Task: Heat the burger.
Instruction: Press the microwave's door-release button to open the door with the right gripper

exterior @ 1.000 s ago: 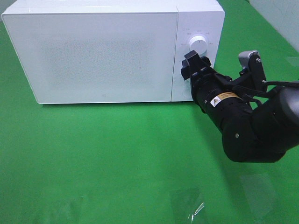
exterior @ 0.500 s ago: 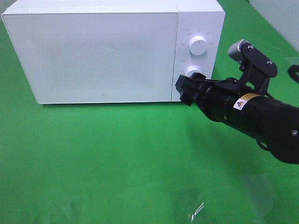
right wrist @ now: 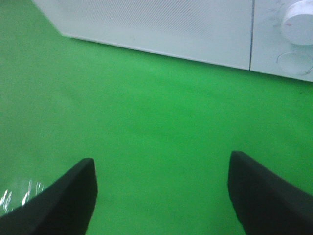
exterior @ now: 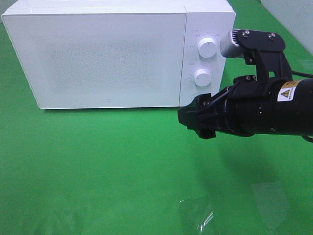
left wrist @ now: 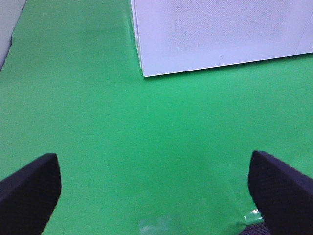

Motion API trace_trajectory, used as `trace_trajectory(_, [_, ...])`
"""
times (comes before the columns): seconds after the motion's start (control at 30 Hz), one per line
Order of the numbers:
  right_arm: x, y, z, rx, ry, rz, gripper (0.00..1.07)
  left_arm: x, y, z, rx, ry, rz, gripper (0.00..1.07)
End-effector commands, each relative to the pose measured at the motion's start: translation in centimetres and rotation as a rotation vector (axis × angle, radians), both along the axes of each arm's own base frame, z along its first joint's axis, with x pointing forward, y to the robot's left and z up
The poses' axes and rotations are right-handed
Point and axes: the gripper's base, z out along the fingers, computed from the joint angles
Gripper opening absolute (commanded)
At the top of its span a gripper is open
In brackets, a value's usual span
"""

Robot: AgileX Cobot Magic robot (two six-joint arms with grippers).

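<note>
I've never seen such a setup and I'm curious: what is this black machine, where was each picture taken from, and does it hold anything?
It is a robot with two arms, each ending in a two-fingered gripper. One picture looks down from a high camera: a white microwave, door shut, stands on a green cloth, and the right gripper hangs in front of it. The other two come from cameras on the wrists, looking out between dark fingers. The left gripper and the right one are both open and hold nothing. No burger shows anywhere.
</note>
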Motion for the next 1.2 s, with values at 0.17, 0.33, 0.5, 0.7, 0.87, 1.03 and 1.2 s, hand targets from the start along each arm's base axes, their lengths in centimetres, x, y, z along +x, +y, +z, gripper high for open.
trace_trajectory(0.17, [-1.4, -0.7, 2.8, -0.16, 0.075, 0.121, 0.71, -0.3, 0.0, 0.0, -0.011, -0.016, 0.001, 0.96])
trace_trajectory(0.33, [-3.5, -2.7, 5.6, -0.25, 0.108, 0.119, 0.71, -0.3, 0.0, 0.0, -0.011, -0.016, 0.001, 0.96])
trace_trajectory(0.5, [-5.9, -4.7, 7.3, -0.261, 0.093, 0.119, 0.71, -0.3, 0.0, 0.0, -0.011, -0.016, 0.001, 0.96])
trace_trajectory(0.7, [-9.0, -7.2, 9.0, -0.229, 0.075, 0.098, 0.71, -0.3, 0.0, 0.0, -0.011, -0.016, 0.001, 0.96])
trace_trajectory(0.87, [-11.6, -9.3, 9.5, -0.203, 0.054, 0.073, 0.71, -0.3, 0.0, 0.0, -0.011, -0.016, 0.001, 0.96])
trace_trajectory(1.03, [-13.5, -11.5, 8.5, -0.178, 0.012, -0.016, 0.71, -0.3, 0.0, 0.0, -0.011, -0.016, 0.001, 0.96])
trace_trajectory(1.2, [-15.3, -13.7, 8.0, -0.143, -0.051, -0.194, 0.71, -0.3, 0.0, 0.0, -0.011, -0.016, 0.001, 0.96])
